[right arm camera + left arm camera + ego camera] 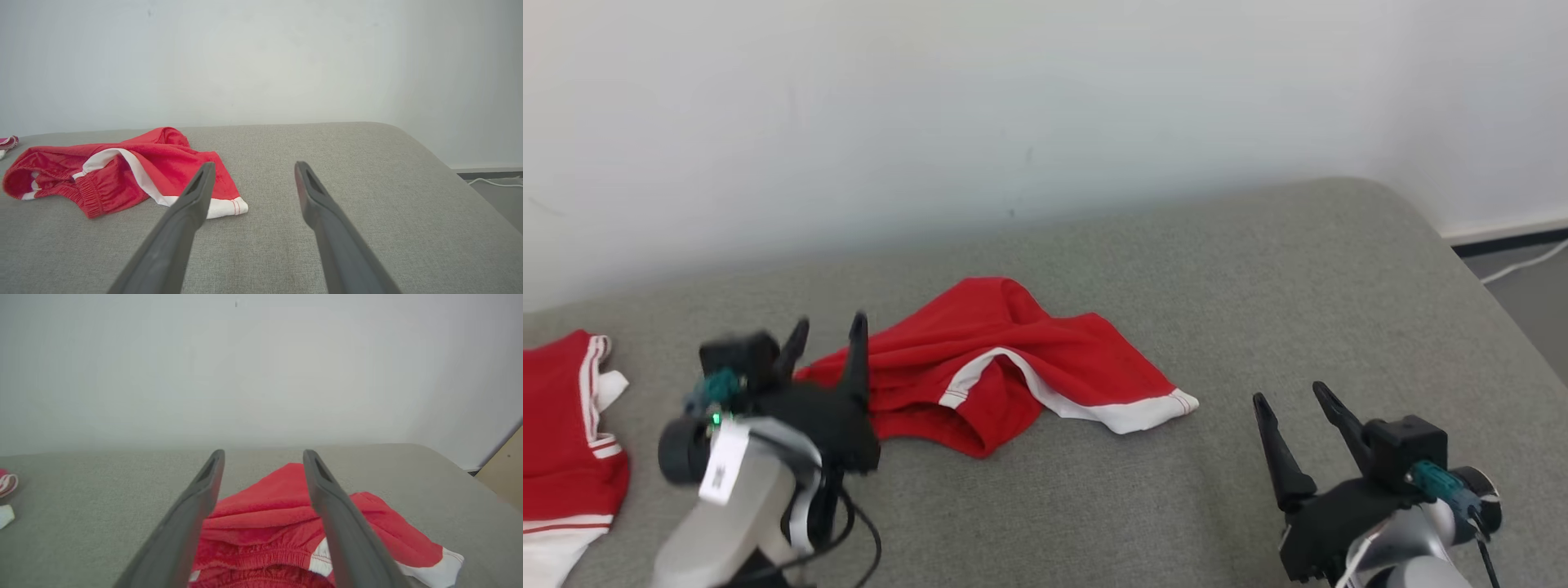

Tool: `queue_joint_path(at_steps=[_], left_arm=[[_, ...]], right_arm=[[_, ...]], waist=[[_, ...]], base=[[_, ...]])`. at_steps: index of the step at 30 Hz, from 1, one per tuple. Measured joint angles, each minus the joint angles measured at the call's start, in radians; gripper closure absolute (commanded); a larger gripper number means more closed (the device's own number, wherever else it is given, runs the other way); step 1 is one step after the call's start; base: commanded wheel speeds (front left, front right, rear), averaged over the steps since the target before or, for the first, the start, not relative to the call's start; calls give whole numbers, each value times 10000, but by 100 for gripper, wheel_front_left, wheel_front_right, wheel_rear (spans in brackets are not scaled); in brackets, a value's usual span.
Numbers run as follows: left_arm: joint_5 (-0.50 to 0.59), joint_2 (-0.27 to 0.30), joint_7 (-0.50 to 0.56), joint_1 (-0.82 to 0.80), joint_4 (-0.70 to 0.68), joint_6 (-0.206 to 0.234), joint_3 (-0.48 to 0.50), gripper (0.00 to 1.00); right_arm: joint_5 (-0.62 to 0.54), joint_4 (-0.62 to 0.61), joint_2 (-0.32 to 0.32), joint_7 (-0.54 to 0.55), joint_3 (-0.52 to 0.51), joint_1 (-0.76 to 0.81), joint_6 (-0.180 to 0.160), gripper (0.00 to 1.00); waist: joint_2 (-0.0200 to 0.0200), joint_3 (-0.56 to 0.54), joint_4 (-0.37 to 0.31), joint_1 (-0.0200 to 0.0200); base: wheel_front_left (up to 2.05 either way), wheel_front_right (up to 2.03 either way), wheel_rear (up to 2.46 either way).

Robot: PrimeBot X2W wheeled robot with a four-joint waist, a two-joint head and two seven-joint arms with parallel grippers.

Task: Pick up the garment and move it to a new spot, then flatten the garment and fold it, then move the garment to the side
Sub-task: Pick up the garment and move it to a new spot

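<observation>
My left hand sits in the lower left of the head view, its two fingers spread wide with nothing pinched between them. One fingertip overlaps the left edge of the red shorts in the picture; I cannot tell whether it touches the cloth. My right hand, at the lower right, is spread just as wide, empty, and apart from the shorts. The shorts lie crumpled at the middle of the grey padded surface, waistband bunched toward the lower left and a white-trimmed leg hem pointing right. A second red-and-white garment lies at the left edge of the frame.
</observation>
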Motion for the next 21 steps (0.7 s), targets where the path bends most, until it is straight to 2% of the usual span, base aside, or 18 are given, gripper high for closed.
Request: queue_joint_path(at_steps=[5, 11, 21], left_arm=[[-31, 274, 86, 1628, -984, 242, 314, 0], [215, 993, 155, 3614, -2447, 328, 754, 0], [1337, 1269, 157, 6394, -4339, 328, 1885, 0]], right_arm=[[-8, -19, -278, -385, -113, 538, 81, 0], [90, -153, -316, -798, -360, 896, 151, 0], [428, -345, -330, -968, -763, 1459, 136, 0]], waist=[[1, -442, 292, -1], [0, -912, 618, -1], [1, -1193, 1092, -2]], base=[[0, 0, 0], [0, 0, 0], [0, 0, 0]])
